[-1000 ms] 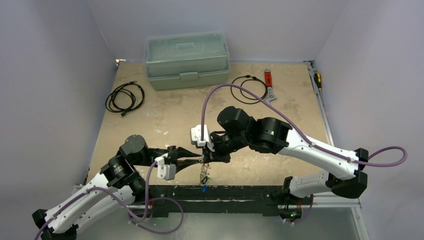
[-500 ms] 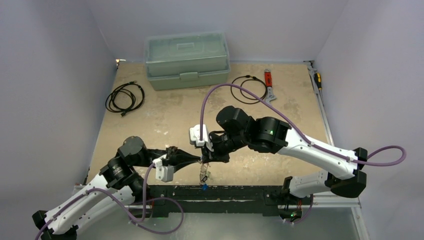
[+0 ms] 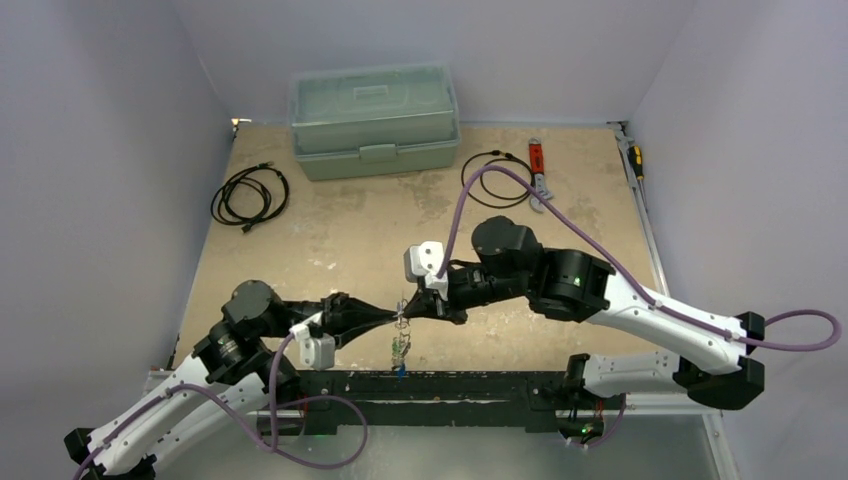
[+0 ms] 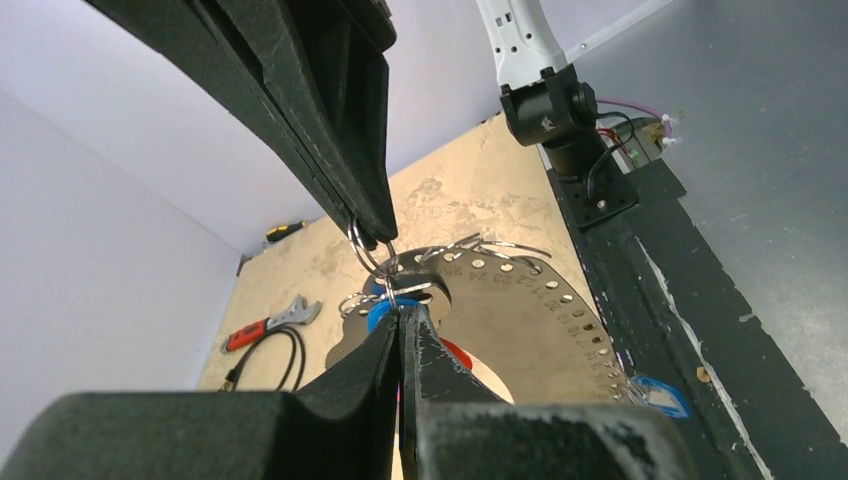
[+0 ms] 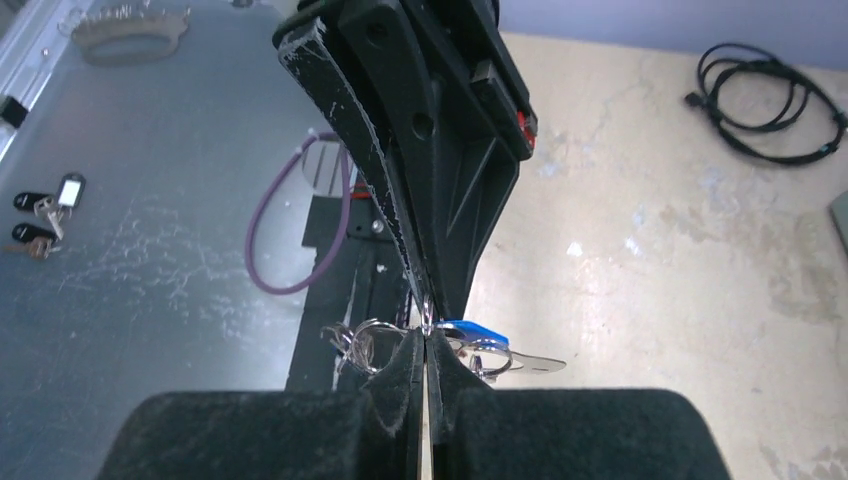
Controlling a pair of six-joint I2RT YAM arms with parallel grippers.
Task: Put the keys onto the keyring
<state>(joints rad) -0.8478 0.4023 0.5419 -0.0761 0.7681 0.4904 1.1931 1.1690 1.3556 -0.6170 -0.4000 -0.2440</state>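
The keyring [image 4: 364, 247] is a thin silver loop held in the air between both fingertips, above the table's near edge. My left gripper [image 4: 400, 312] is shut on it from below in the left wrist view. My right gripper [image 5: 425, 338] is shut on it from the other side. In the top view the two grippers meet tip to tip, left gripper [image 3: 396, 319] and right gripper [image 3: 409, 312]. The keys [image 3: 400, 349] hang below in a small bunch. A blue key head [image 5: 466, 329], a silver blade [image 5: 525, 362] and more small rings [image 5: 366, 345] show by my right fingertips. A red head [image 4: 458, 354] shows partly.
A green toolbox [image 3: 373, 120] stands at the back. Coiled black cables lie at the back left [image 3: 250, 193] and back right [image 3: 497, 178], next to a red-handled wrench [image 3: 538, 165]. A black rail [image 3: 450, 385] runs along the near edge. A perforated metal plate [image 4: 540, 310] hangs with the bunch.
The right arm has risen a little and tilted its gripper flatter. The left arm has barely moved. The right gripper stays pinched on the ring, the left has just closed on it, and the hanging bunch has shifted slightly left.
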